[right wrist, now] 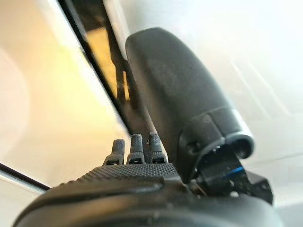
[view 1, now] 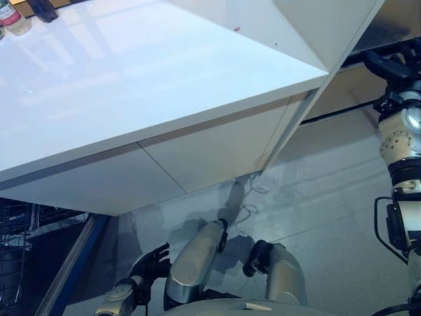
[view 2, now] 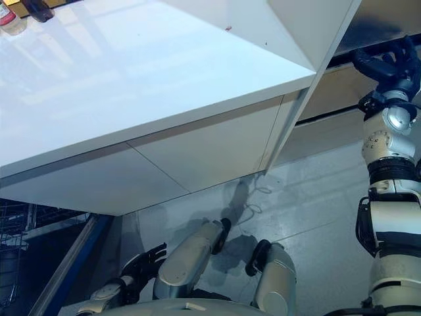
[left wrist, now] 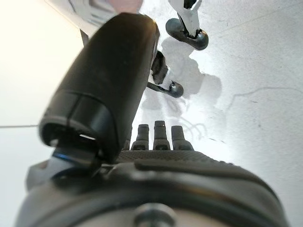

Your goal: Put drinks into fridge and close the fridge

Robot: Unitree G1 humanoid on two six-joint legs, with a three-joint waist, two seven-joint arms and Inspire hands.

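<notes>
Two drinks stand at the far left corner of the white counter (view 1: 131,72): one with a red label (view 1: 12,16) and a dark one (view 1: 43,8). My right hand (view 2: 385,66) is raised at the far right, past the counter's end. Its fingers are straight and empty, beside a dark gap between pale panels (right wrist: 102,90). My left hand (view 1: 152,260) hangs low at the lower left over the floor, with relaxed fingers holding nothing; it also shows in the left wrist view (left wrist: 156,137). I cannot make out the fridge's inside.
A tall white panel (view 1: 316,26) rises at the counter's right end, with a steel-grey surface (view 1: 395,20) behind it. White cabinet fronts (view 1: 210,151) run below the counter. A dark wire rack (view 1: 13,230) and a blue-edged rail (view 1: 72,263) are at the lower left. Grey floor (view 1: 329,197) lies ahead.
</notes>
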